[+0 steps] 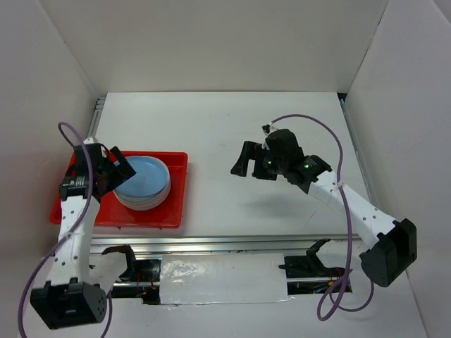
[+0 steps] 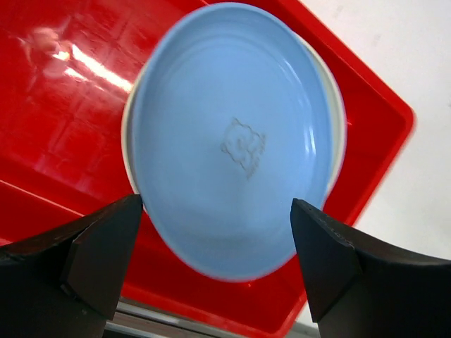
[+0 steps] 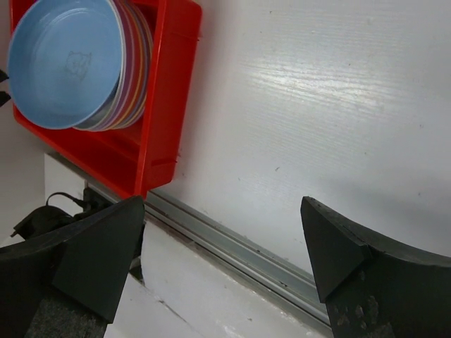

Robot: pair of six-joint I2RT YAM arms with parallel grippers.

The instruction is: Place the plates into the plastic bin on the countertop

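On the left of the countertop (image 1: 232,130), close to its front metal rail (image 1: 232,243): one plastic bin (image 1: 177,190), red, shallow, raised rim, lying flat.

Contents: the plates (image 1: 143,184), one nested stack, sitting inside the bin toward its right half. A blue plate (image 2: 232,141) is lying uppermost, face up, with a faint emblem at centre, and is resting slightly off-centre on a cream plate (image 2: 337,120) beneath. The right wrist view is showing pink, purple and orange rims lower in the stack; the count is not readable.

Left gripper (image 1: 117,169): hovering just above the stack's left edge, fingers standing wide apart on either side of the blue plate's near rim, gripping nothing.

Right gripper (image 1: 246,160): hanging over bare countertop, well apart from the bin, fingers spread wide, carrying nothing.

Handling, as judged: the plates are looking light, stiff, thin-walled and glossy, so likely slippery under the pads but not fragile. Lying flat, each is offering only its rim, so the hold belongs at the edge, one finger over the lip and one under it. Nested neighbours may be clinging and lifting together.

Status, as judged: every plate in view is sitting in the bin, so the task is appearing at or near its end.
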